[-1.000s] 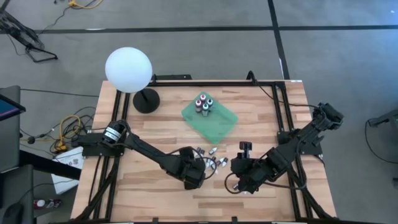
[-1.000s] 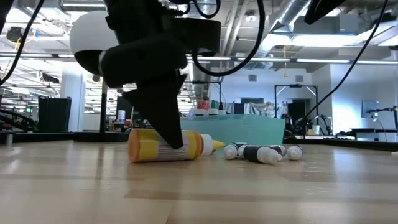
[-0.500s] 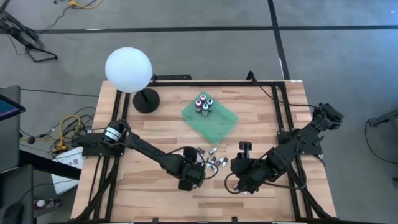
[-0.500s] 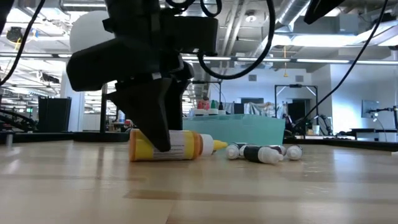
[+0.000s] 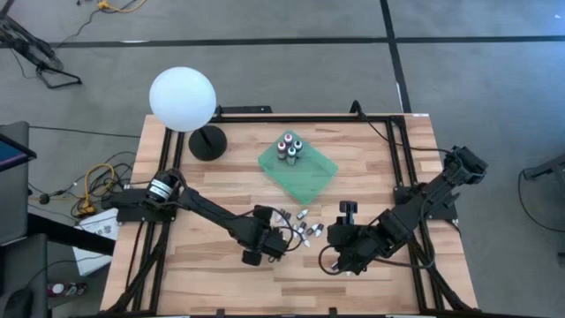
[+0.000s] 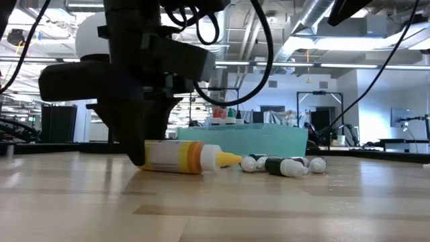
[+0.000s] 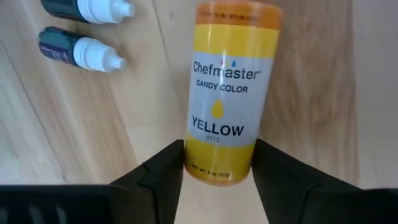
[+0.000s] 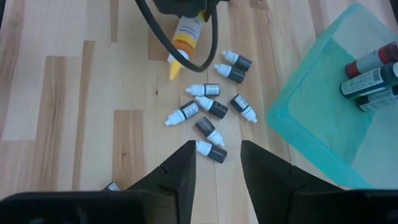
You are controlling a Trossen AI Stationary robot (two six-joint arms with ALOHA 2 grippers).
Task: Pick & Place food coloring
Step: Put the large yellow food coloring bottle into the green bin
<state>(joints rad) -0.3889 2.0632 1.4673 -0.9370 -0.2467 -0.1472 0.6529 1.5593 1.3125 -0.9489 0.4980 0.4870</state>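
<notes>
The task is partly complete. Four bottles (image 5: pixel 288 147) stand upright in a cluster on the green tray (image 5: pixel 316 180), which sits on the far half of the table. The remaining food coloring lies loose on the table (image 5: pixel 203 274), between the tray and the near edge.

The largest loose item is a yellow bottle (image 7: pixel 227 93) with a pointed tip, lying on its side. The left gripper (image 7: pixel 216 163) is positioned at its base end, with one finger on each side of the body. The fingers (image 7: pixel 160 174) sit close against the bottle, but a firm pinch cannot be confirmed; the bottle rests on the wood and is not lifted.

A scatter of small dark bottles with white caps (image 8: pixel 211 107) lies just beside the yellow bottle's tip, toward the tray. In the right wrist view about seven or eight of them are countable. None are in the tray. Judged from this layout, most of the transfer is not yet done.

The right gripper (image 8: pixel 217 163) waits near the table's near right area, above the scattered bottles. Its fingers are spread apart and hold nothing.

The surface is a light wooden tabletop of jointed planks, framed by black rails. A white globe lamp (image 5: pixel 182 99) on a dark round base stands at the far left corner. The floor around the table is grey. The low view shows an open workshop behind the table, with ceiling ducts, strip lighting and hanging cables.
</notes>
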